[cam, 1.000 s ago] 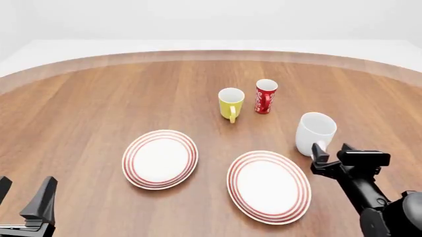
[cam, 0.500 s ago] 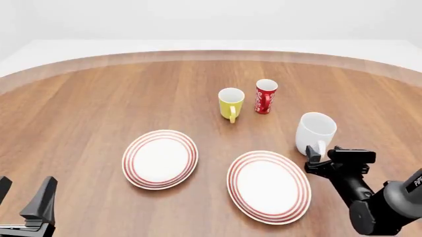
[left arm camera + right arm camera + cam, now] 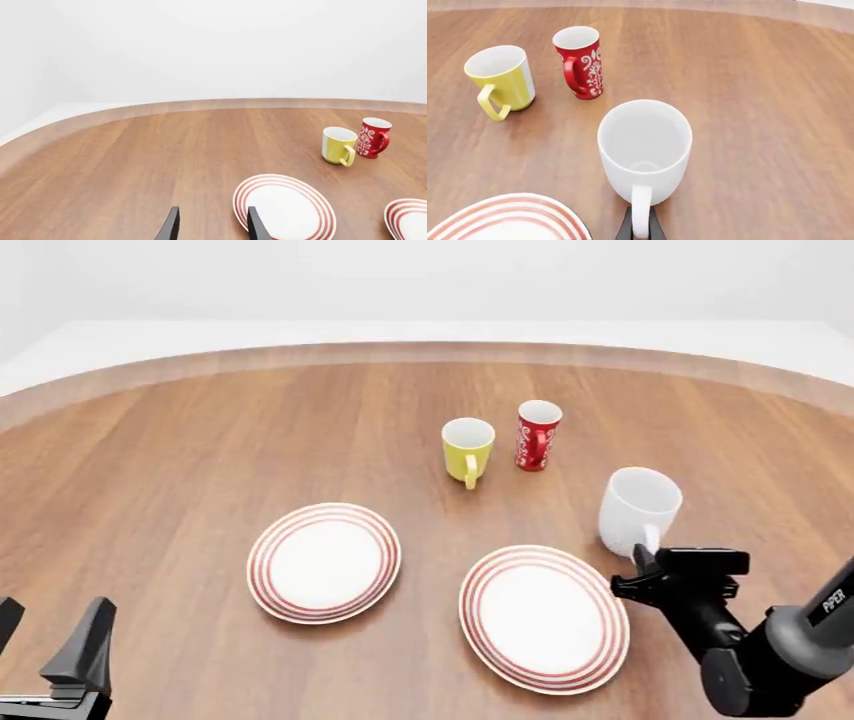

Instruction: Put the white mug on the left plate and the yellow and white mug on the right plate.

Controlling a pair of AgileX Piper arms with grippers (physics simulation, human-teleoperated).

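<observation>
The tall white mug [image 3: 638, 508] stands upright on the table, just beyond the right plate [image 3: 545, 617]. Its handle points back at my right gripper [image 3: 653, 562]. In the right wrist view the white mug [image 3: 644, 147] fills the middle, and my right gripper [image 3: 640, 229] is shut on its handle, one finger on each side. The yellow and white mug [image 3: 467, 449] stands farther back near the table's middle. The left plate [image 3: 324, 562] lies bare. My left gripper [image 3: 51, 640] is open at the near left corner, holding nothing.
A slim red mug [image 3: 538, 435] with white marks stands right beside the yellow and white mug [image 3: 500, 75]. The left wrist view shows the left plate [image 3: 283, 210] just beyond my open left gripper [image 3: 212, 230]. The table's curved far edge runs across the back.
My right gripper has slid left and forward to the white mug's handle, and its fingers have narrowed onto it. The left arm and all mugs have stayed put.
</observation>
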